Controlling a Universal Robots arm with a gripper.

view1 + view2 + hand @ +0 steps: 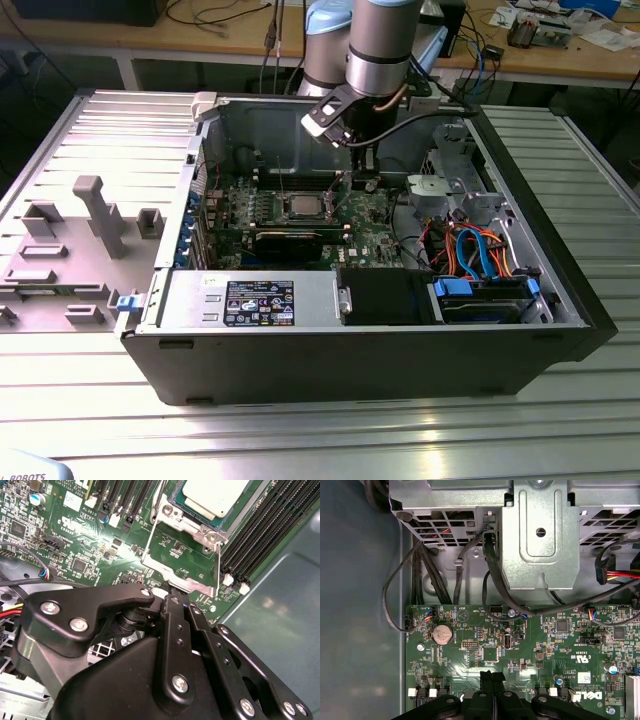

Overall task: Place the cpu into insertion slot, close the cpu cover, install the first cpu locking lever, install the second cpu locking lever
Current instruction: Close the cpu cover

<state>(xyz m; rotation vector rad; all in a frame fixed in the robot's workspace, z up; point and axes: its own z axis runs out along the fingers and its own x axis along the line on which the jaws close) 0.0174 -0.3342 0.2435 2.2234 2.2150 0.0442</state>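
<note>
At the exterior view's left a grey moulded panel (90, 230) lies on the ribbed table (320, 440), just beside the open case (400, 370). Inside, the green board (240, 205) lies flat on the case floor, and near its middle the cpu (303, 206) already sits in the slot (173, 511), silver top up and level with the rim. The cover (160, 569) is swung open: in the second wrist view its silvery frame lies between the chip and the gripper (181, 602), with bare board showing through its window. The fingers (172, 611) are together, their tips at the cover's free edge. They do not pinch that lip; whether they touch it I cannot tell. Further to the exterior view's right stand a metal drive cage (445, 190) and a bundle of orange and blue cables (480, 250), apart from the arm. I judge the cover to be light, thin and stiff but easy to bend. It pivots on its hinge at the slot, so the free edge or its small tab is the place to take it, and it should be guided through its arc and not forced. The metal is smooth and could slip from hard fingertips. The chip is light and rigid, while the slot's contacts beneath are fragile, so pressure belongs on the frame alone.
</note>
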